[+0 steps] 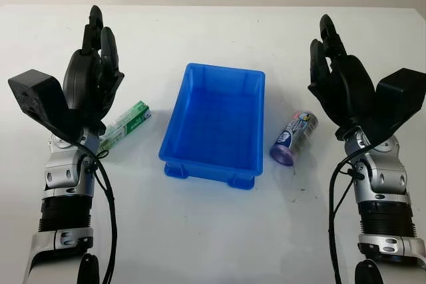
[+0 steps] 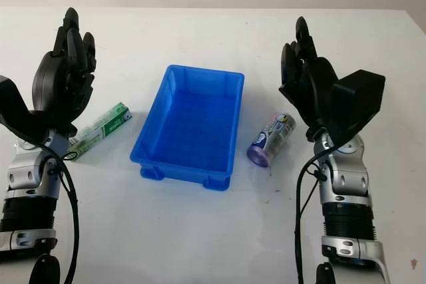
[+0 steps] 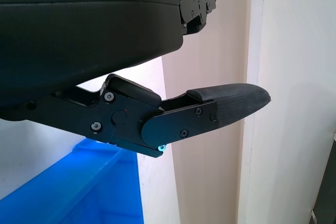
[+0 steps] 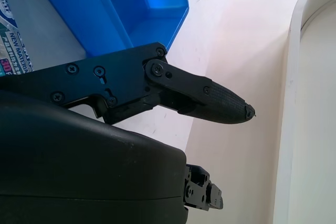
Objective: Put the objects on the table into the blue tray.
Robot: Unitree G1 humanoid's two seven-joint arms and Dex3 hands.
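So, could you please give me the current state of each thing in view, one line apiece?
blue tray: upright at the table's middle, nothing in it.
green box: lying flat, left of the tray, beside the left hand.
purple can: lying on its side, right of the tray.
left hand: open, raised over the table's left side.
right hand: open, raised over the table's right side.

A blue tray (image 1: 214, 124) sits mid-table on the white table (image 1: 213, 231), nothing in it; at its 9 o'clock lies a green box (image 1: 126, 124), partly behind the open left hand (image 1: 93, 71); at 3 o'clock lies a purple can (image 1: 293, 138) on its side, just beside the open right hand (image 1: 339, 78).
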